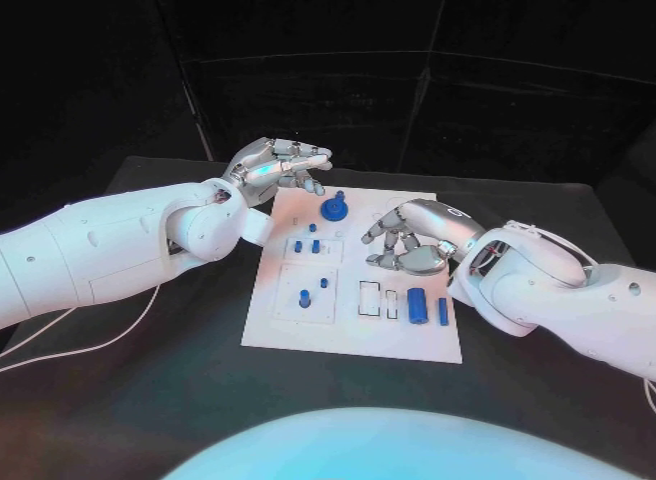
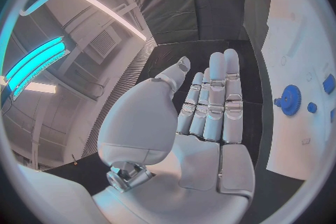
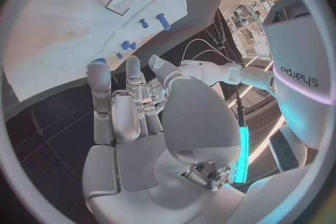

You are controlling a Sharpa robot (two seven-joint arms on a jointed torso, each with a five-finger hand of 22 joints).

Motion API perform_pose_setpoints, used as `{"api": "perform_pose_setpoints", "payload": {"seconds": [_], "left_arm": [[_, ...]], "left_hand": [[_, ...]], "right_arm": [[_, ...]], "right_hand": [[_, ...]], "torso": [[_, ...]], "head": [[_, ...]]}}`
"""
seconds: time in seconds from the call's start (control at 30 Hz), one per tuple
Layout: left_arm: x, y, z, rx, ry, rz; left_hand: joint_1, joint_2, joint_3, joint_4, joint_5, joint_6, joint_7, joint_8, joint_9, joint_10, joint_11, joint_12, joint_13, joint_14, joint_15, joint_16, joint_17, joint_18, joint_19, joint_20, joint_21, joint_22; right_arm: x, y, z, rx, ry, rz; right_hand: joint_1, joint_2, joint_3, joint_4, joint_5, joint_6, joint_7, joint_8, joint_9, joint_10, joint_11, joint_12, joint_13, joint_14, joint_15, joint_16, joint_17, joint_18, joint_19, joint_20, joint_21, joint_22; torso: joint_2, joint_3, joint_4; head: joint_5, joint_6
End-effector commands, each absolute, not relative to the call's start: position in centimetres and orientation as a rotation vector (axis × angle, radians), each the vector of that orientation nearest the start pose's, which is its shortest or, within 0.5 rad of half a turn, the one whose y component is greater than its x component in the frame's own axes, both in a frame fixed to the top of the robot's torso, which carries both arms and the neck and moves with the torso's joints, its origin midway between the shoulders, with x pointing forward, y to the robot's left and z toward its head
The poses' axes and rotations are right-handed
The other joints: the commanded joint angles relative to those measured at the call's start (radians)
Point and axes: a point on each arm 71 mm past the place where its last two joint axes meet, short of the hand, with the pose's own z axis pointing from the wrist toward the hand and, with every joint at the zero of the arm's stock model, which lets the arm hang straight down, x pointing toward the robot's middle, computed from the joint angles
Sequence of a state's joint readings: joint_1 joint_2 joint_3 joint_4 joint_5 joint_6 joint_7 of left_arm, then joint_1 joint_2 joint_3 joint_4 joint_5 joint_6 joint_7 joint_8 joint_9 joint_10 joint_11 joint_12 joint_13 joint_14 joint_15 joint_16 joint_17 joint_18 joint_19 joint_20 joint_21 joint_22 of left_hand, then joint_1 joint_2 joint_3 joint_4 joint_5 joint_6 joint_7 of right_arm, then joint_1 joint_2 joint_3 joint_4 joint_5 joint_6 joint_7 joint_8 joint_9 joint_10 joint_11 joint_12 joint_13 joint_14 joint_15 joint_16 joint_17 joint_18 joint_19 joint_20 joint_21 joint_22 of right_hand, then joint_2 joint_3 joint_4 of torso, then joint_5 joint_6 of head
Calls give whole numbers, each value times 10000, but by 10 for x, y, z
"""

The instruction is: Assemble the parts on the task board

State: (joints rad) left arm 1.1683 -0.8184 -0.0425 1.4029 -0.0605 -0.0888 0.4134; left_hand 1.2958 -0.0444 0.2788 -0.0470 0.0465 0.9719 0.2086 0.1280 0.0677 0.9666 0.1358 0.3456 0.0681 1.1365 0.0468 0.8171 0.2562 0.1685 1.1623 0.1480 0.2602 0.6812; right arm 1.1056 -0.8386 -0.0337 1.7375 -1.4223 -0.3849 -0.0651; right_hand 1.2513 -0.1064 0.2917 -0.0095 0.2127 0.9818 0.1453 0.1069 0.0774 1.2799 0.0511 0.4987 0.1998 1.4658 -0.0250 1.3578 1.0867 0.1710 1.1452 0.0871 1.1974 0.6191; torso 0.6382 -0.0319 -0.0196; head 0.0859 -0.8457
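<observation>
The black worktop (image 1: 155, 400) carries the white task board (image 1: 360, 335) at its middle, the board's long axis running away from the robot. Bare worktop lies on both sides of the board and along its near edge.

The left arm (image 1: 98, 250) comes in low across the worktop, and the left hand (image 1: 278, 168) hovers at the board's far left corner, partly over the worktop beyond the board's edge. In the left wrist view its fingers (image 2: 213, 95) lie straight and side by side, thumb apart, with nothing in them. The right arm (image 1: 573, 300) reaches in over the board's right edge; the right hand (image 1: 412, 238) hangs above the board's right middle, fingers loosely bent and spread, holding nothing.

On the board, a blue gear (image 1: 334, 209) with a knob stands near the far edge, just beside the left hand. Two long blue bars (image 1: 431, 305) lie near the right edge, their long axes parallel to the board's long sides, next to outlined rectangular slots (image 1: 371, 298). Short blue pegs (image 1: 308, 243) stand upright on the board's left half, and another pair of pegs (image 1: 305, 297) stands nearer the robot on the left half.
</observation>
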Motion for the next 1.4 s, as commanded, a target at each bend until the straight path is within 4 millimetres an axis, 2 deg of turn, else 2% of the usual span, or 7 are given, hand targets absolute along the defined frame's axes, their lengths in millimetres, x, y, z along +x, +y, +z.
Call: {"api": "perform_pose_setpoints", "payload": {"seconds": [0.03,0.23,0.4,0.63,0.8,1.07,1.4], "left_arm": [[500,219,-199,-10323,15087,-16756],[499,219,-200,-10327,15115,-16755],[499,219,-200,-10328,15129,-16759],[499,220,-200,-10335,15137,-16742],[498,221,-200,-10336,15137,-16741],[498,222,-200,-10343,15135,-16726],[498,222,-200,-10349,15153,-16723]], "left_hand": [[-64,68,-34,12,28,-77,-16,33,-5,-75,1,50,13,42,44,-35,16,117,94,8,-18,-10],[-64,73,-41,16,28,-84,-15,38,-5,-83,2,55,13,41,45,-40,20,118,99,9,-28,-23],[-64,73,-41,16,28,-84,-15,38,-5,-83,2,55,13,41,45,-40,20,118,99,9,-28,-23],[-64,73,-41,16,28,-84,-15,38,-5,-83,2,55,13,41,45,-40,20,118,99,9,-28,-23],[-64,73,-41,16,28,-84,-15,38,-5,-83,2,55,13,41,45,-40,20,118,99,9,-28,-23],[-64,73,-41,16,28,-84,-15,38,-5,-83,2,55,13,41,45,-40,20,118,99,9,-28,-23],[-76,85,-53,31,28,-91,-14,46,-4,-91,3,64,15,39,48,-46,26,117,106,12,-43,-42]], "right_arm": [[421,-155,-199,440,17518,9480],[421,-185,-205,1328,18114,7499],[415,-197,-216,1712,18613,6124],[406,-199,-229,1772,19074,4889],[402,-200,-238,1757,19415,4513],[397,-199,-247,1541,19778,4249],[390,-191,-258,1194,20306,4327]], "right_hand": [[-107,28,-564,260,13,3,-179,263,26,-207,-81,1430,1283,401,-163,267,373,-195,286,-143,229,400],[-628,134,-1560,1054,644,198,-300,938,217,700,-235,6216,7014,587,-169,988,1801,-282,618,-230,519,1009],[-831,148,-2405,1672,1059,-20,-313,1353,343,867,-206,7506,8768,644,-161,1265,2406,-289,656,-216,536,1064],[-1083,170,-3192,2467,1166,-262,-297,1731,457,834,-187,7763,9239,644,-145,1332,2558,-282,633,-188,491,1002],[-1013,189,-3441,2711,1152,-267,-329,1942,539,856,-206,7828,9396,649,-158,1352,2610,-281,630,-192,478,987],[-996,196,-3757,2974,1100,-331,-350,2163,640,846,-222,7829,9485,653,-172,1366,2655,-280,626,-205,462,973],[-1175,202,-4093,3011,949,-368,-375,2381,745,906,-239,7904,9670,662,-182,1387,2719,-286,640,-212,465,1003]], "torso": [[-74,2,-89],[-100,-9,-136],[-102,4,-127],[-93,-4,-124],[-93,-11,-127],[-78,0,-119],[-75,2,-119]], "head": [[-238,-2],[-541,-34],[-738,-57],[-857,-81],[-901,-89],[-915,-113],[-907,-124]]}}
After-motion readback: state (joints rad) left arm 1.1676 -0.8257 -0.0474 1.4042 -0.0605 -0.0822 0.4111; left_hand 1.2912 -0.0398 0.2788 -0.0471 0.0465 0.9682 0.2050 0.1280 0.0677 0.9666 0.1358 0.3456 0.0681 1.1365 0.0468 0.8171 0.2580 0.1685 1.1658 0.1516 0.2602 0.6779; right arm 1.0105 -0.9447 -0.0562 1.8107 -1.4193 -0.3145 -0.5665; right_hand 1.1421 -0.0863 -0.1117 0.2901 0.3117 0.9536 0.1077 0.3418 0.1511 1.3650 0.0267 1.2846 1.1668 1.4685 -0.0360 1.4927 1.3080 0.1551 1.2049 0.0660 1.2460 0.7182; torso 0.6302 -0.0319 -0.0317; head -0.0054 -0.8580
